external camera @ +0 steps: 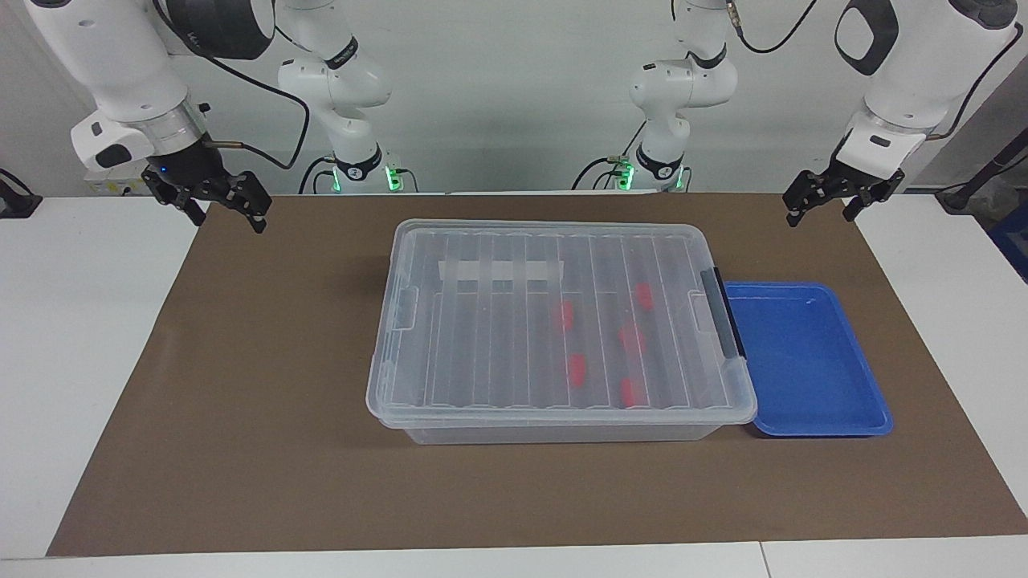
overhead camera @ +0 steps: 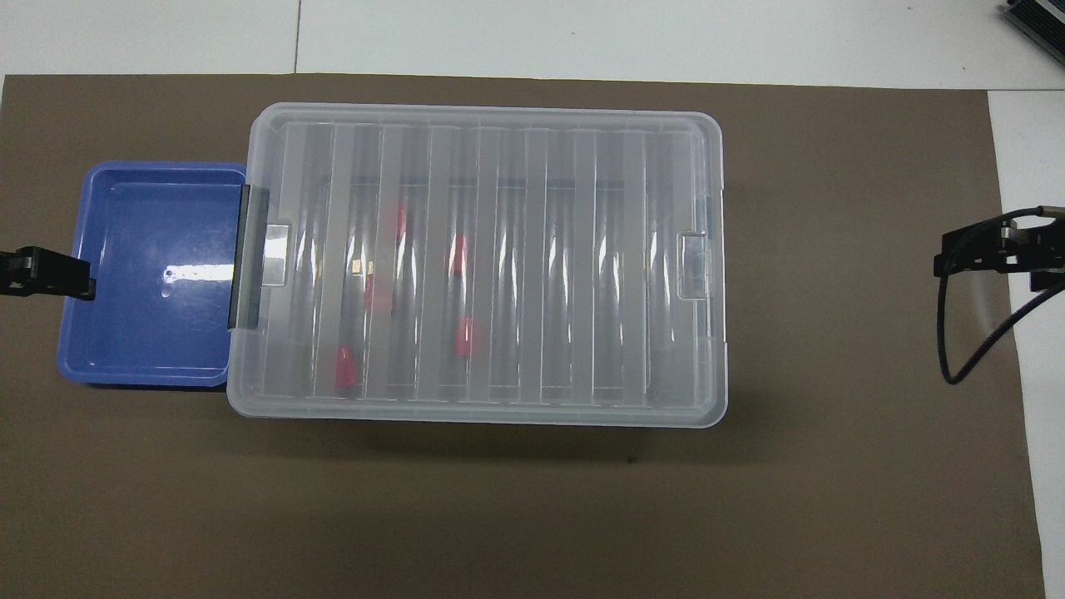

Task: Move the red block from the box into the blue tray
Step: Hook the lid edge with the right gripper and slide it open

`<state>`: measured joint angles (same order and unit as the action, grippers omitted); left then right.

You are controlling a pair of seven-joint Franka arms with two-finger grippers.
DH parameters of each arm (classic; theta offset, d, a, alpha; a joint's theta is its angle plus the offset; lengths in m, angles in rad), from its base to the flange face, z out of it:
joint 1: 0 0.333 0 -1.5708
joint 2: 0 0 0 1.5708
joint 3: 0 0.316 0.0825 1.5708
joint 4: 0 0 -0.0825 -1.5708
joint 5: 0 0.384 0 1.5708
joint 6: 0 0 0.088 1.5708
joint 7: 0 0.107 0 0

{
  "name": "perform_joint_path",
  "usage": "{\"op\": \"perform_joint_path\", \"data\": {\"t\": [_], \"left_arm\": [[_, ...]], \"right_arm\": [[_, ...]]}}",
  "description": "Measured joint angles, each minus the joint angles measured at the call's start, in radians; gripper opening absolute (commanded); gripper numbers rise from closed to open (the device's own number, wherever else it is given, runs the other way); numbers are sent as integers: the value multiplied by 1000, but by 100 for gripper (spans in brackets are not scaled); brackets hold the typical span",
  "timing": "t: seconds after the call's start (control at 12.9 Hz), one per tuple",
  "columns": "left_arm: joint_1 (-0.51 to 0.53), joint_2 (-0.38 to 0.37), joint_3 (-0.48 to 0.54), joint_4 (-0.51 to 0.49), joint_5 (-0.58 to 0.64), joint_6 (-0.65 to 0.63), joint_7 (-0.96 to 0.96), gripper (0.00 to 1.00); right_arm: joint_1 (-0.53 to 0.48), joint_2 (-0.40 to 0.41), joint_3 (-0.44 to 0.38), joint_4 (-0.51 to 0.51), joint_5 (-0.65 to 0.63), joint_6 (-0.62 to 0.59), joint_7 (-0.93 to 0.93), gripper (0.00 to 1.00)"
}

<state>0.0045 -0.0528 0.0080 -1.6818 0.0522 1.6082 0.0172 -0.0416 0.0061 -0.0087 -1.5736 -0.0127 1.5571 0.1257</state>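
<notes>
In the facing view, the box (external camera: 560,329) sits in the middle of the brown mat (external camera: 265,449), its ribbed lid (external camera: 514,321) closed and a black latch (external camera: 721,313) on the end toward the left arm. Through the lid five red blocks show as blurred red shapes, all in the half of the box toward the left arm's end; the one lying nearest the robots is the red block (external camera: 642,295). A whitish label strip (external camera: 498,271) shows under the lid on the side nearer the robots. The blue tray (external camera: 811,361) lies on the mat with its rim just beside the latch end of the box; nothing lies in it. The left gripper (external camera: 831,205) hangs over the mat's edge nearest the left arm's base, fingers spread apart and holding nothing. The right gripper (external camera: 215,210) hangs over the mat's edge nearest the right arm's base, likewise spread and holding nothing. Both arms wait.

In the overhead view, the box (overhead camera: 482,266) again fills the mat's (overhead camera: 532,516) centre, lid (overhead camera: 582,266) on. Red shapes show through it toward the tray end, one of them the red block (overhead camera: 344,366). The blue tray (overhead camera: 150,349) lies against the latch (overhead camera: 246,258) end. The left gripper (overhead camera: 50,274) shows over the tray's outer rim; the right gripper (overhead camera: 990,254) is over the mat's edge at the right arm's end.
</notes>
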Motion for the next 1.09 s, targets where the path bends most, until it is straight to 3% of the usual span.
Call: {"op": "perform_joint_path", "data": {"t": [0.47, 0.7, 1.09], "left_arm": [[0, 0, 0, 0, 0, 0, 0, 100], [0, 0, 0, 0, 0, 0, 0, 100], [0, 0, 0, 0, 0, 0, 0, 100]], "right_arm": [[0, 0, 0, 0, 0, -1, 0, 100], [8, -1, 1, -7, 0, 3, 0, 95], [74, -20, 6, -152, 0, 177, 80, 96]]}}
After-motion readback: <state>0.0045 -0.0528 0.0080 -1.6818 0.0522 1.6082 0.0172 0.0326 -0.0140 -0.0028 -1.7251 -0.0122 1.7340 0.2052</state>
